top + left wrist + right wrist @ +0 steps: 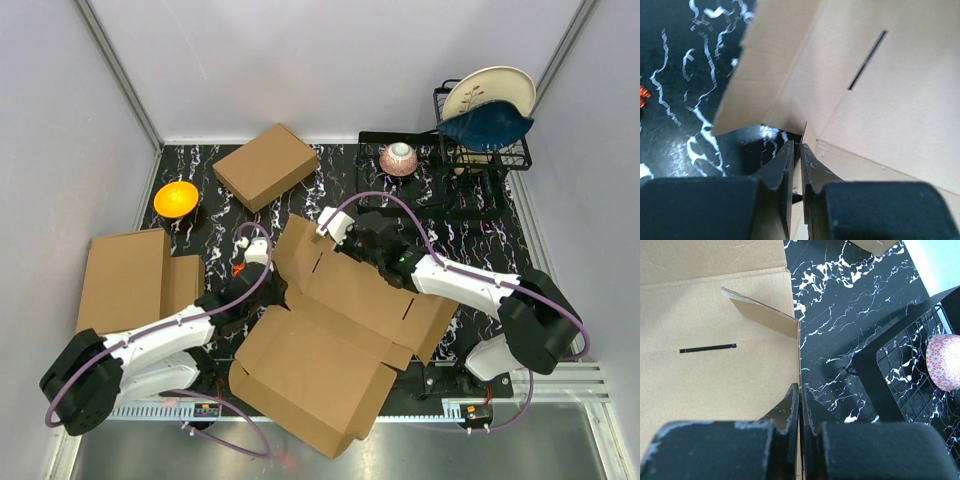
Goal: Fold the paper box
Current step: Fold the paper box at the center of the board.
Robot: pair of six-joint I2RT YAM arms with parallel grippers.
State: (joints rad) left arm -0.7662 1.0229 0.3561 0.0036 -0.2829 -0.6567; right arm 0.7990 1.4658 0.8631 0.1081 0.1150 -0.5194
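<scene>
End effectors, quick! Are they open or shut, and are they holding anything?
Left end effector: closed, pinching a thin edge of the paper box.
Right end effector: closed, pinching the paper box's side edge.

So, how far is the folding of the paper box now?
Early stage. Done: one small flap of the paper box stands up. In hand: the left gripper and the right gripper each pinch an edge of the box. Left: most panels lie open, no closed box shape yet, and the visible slits hold no tabs.
</scene>
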